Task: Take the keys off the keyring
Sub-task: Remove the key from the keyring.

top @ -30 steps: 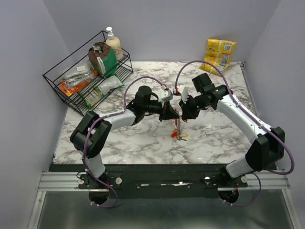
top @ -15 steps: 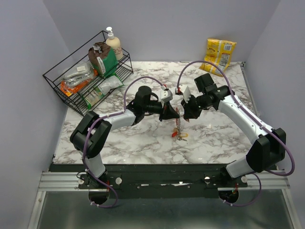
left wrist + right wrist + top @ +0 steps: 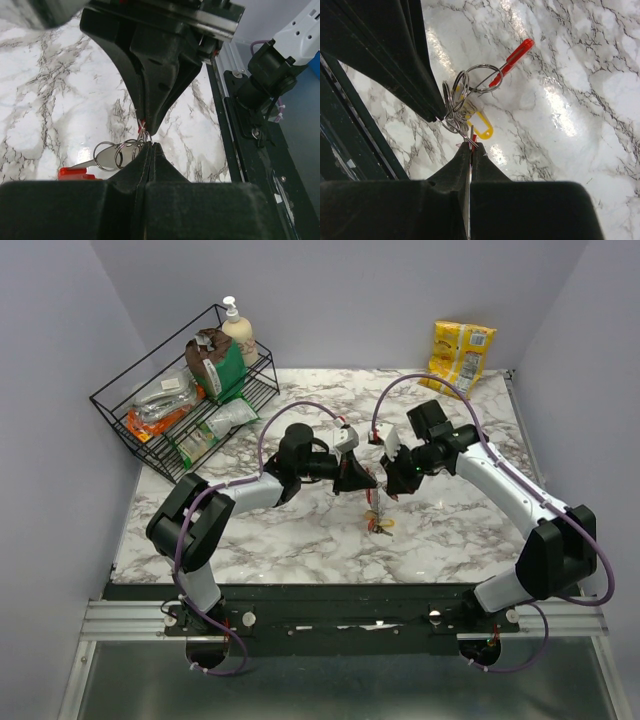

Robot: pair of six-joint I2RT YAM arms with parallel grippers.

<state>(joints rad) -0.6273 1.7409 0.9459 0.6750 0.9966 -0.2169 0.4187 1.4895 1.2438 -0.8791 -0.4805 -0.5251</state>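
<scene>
Over the middle of the marble table my two grippers meet tip to tip. The left gripper [image 3: 366, 480] [image 3: 149, 145] is shut on the thin wire of the keyring [image 3: 141, 134], where several silvery rings [image 3: 460, 92] bunch together. My right gripper [image 3: 383, 484] [image 3: 471, 146] is shut on a silvery key [image 3: 471, 134] seen edge-on between its pads. The remaining keys [image 3: 379, 523] hang below, among them a red-headed one [image 3: 515, 54] and a yellow tag [image 3: 480, 125]. In the left wrist view a flat key [image 3: 95, 159] and a red piece [image 3: 75, 173] show under the rings.
A black wire rack [image 3: 185, 405] with packets and a soap bottle [image 3: 238, 330] stands at the back left. A yellow snack bag [image 3: 458, 355] leans at the back right. The black front rail [image 3: 350, 590] runs along the near table edge.
The right wrist has turned and shifted slightly away from the left gripper. The left arm has hardly moved. Both grippers stay shut on the bunch, which hangs much as before.
</scene>
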